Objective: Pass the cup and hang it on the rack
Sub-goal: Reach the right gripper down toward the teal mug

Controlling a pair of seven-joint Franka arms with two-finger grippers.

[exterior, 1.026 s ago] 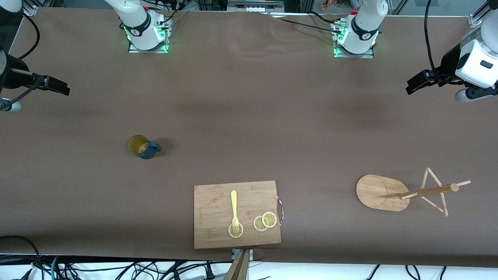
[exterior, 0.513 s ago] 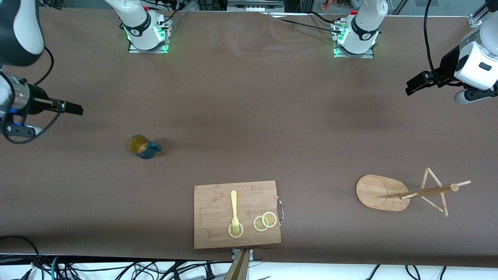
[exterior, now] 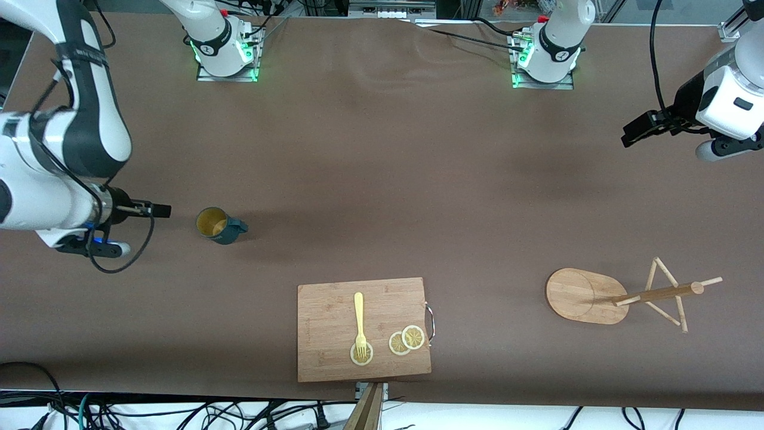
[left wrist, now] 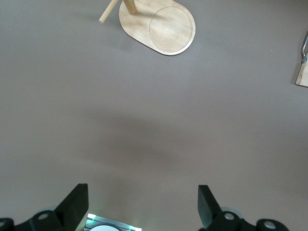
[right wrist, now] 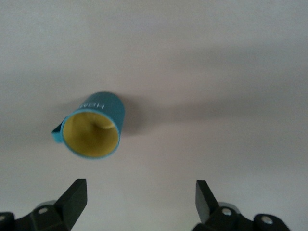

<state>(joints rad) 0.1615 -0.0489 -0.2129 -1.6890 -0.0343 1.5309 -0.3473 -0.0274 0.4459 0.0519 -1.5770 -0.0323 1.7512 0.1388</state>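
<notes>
The dark teal cup (exterior: 218,225) with a mustard-yellow inside stands upright on the brown table, its handle toward the left arm's end. My right gripper (exterior: 160,210) is open and empty, well above the table just beside the cup toward the right arm's end. In the right wrist view the cup (right wrist: 94,130) lies ahead of the open gripper (right wrist: 139,202), apart from it. The bamboo rack (exterior: 582,295) stands toward the left arm's end. My left gripper (exterior: 628,134) waits open and empty over the table's edge at the left arm's end; its wrist view shows the rack's base (left wrist: 163,29) ahead of the open gripper (left wrist: 142,204).
A rectangular wooden cutting board (exterior: 322,334) lies near the front edge, between cup and rack. It carries a yellow fork (exterior: 359,319) and lemon slices (exterior: 407,340). Its corner shows in the left wrist view (left wrist: 303,76). The arm bases (exterior: 224,51) stand along the table's edge farthest from the camera.
My right arm has swung in from the table's end, bringing its gripper close beside the cup. The left arm has barely moved. Cup and rack are unmoved.
</notes>
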